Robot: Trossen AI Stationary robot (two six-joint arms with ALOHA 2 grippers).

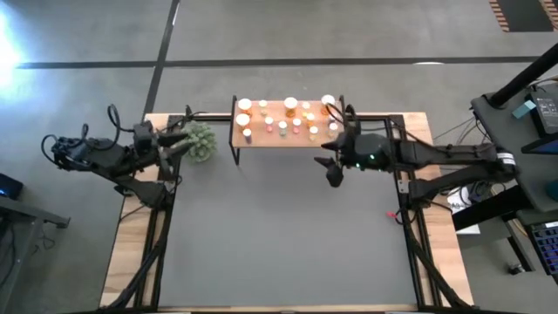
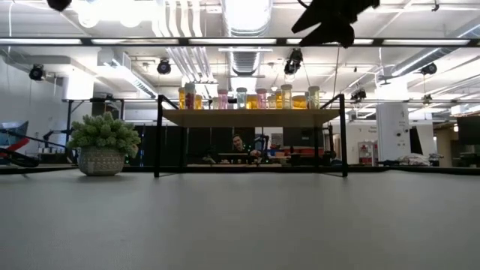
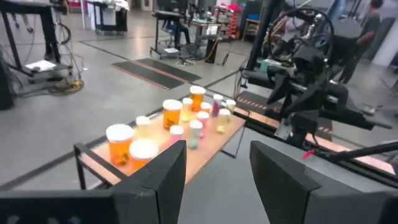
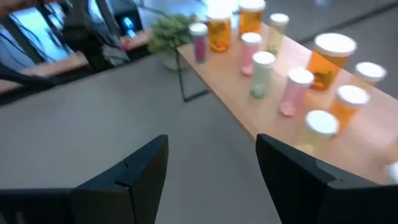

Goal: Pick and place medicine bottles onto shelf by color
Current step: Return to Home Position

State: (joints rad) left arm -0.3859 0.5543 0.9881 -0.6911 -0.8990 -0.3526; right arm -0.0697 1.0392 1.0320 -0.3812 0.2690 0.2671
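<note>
Bottles (image 1: 282,126): all stand upright, white caps up, on the shelf (image 1: 261,141) at the table's far edge.
Count: well over a dozen caps show in the high view, in two sizes. They are packed too close for a sure total.
Colours: several orange, the larger ones with wide caps. Several are pink, a few yellow-green, and some pale.
Writing: the labels on the bottles are too small to read.
Mat (image 1: 279,235): one dark grey sheet covers most of the wooden table (image 1: 131,253), nearest the low camera.
Right jaws: wide apart and holding nothing. They hang high over the mat, just in front of the shelf's right end. The right arm (image 1: 436,155) reaches in from the right edge.
Left jaws: parted and holding nothing, at the table's left side just beside the plant. The left arm (image 1: 96,155) reaches in from the left edge.
Shelf: one light-wood top on thin black legs, much wider than any bottle.
Plant (image 1: 200,141): one green spiky plant in a pale pot, just left of the shelf.
Beyond: in the low view, a person (image 2: 238,142) shows far behind, framed under the shelf top.
</note>
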